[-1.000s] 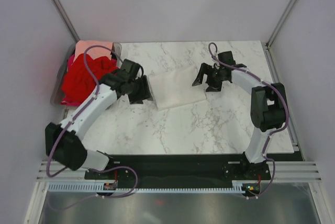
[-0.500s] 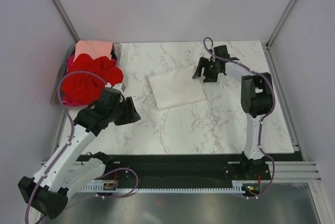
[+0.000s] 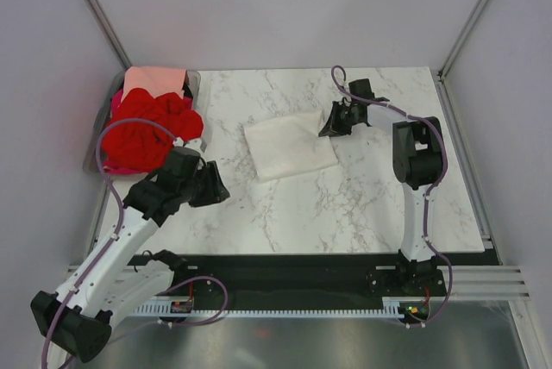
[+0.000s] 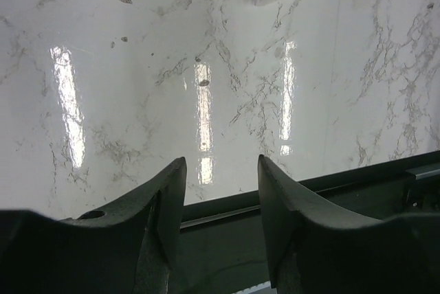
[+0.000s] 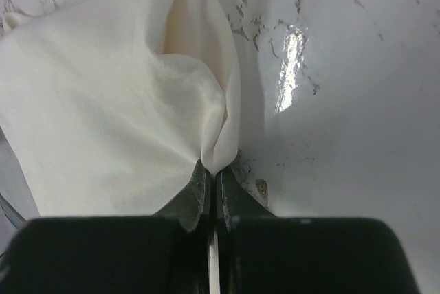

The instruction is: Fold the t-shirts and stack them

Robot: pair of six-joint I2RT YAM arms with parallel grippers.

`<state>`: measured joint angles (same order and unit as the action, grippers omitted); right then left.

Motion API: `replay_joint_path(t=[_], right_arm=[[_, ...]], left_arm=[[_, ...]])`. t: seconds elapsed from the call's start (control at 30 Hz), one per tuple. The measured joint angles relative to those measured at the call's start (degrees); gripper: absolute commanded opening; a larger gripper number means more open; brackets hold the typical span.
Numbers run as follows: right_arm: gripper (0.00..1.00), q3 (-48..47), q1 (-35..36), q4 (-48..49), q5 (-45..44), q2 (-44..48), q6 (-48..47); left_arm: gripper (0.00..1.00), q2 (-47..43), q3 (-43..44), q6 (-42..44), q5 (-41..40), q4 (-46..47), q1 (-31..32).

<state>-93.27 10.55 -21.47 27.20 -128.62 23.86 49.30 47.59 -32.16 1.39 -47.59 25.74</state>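
From above, the cream-white tee lies as a flat folded rectangle on the table, a little toward 12 o'clock of centre. Your right claw sits at the tee's 2 o'clock corner. Your left claw hangs well apart, at about 8 o'clock from the tee, over bare marble. The red tees are heaped at the table's 10 o'clock edge, with a salmon-pink tee behind them. The heap spills over the clear bin.

In the left wrist view, your left claw is released, its jaws standing apart with nothing between them. Only a corner of the cream-white tee shows, at 1 o'clock, and the black rail runs along the bottom.

In the right wrist view, your right claw is clenched on the edge of the cream-white tee. The cloth puckers into a small tent just ahead of the fingertips.

Expect the tee to be light, limp and soft. I judge it will drape and unfold if you lift it by this one pinch. Whether the pinch has every folded layer I cannot tell. For a tidy stack, take hold at two corners of one edge, gathering all layers, and drag low.
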Motion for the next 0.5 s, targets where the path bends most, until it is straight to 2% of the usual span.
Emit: replay_joint_path(t=[0.17,0.3,0.5], right_arm=[[0.00,-2.1,-1.1,-3.9,-4.4,0.1,-2.1],[0.00,-7.9,-4.0,-10.4,-14.9,-0.2,-6.3],[0.00,-19.3,-11.3,-14.4,-31.0,-4.9,-11.9]], left_arm=[[0.54,-1.8,0.0,0.0,-1.8,-0.1,0.8],[0.54,-3.2,0.0,0.0,-4.1,-0.2,1.0],[0.53,-3.2,0.0,0.0,-5.9,-0.3,1.0]])
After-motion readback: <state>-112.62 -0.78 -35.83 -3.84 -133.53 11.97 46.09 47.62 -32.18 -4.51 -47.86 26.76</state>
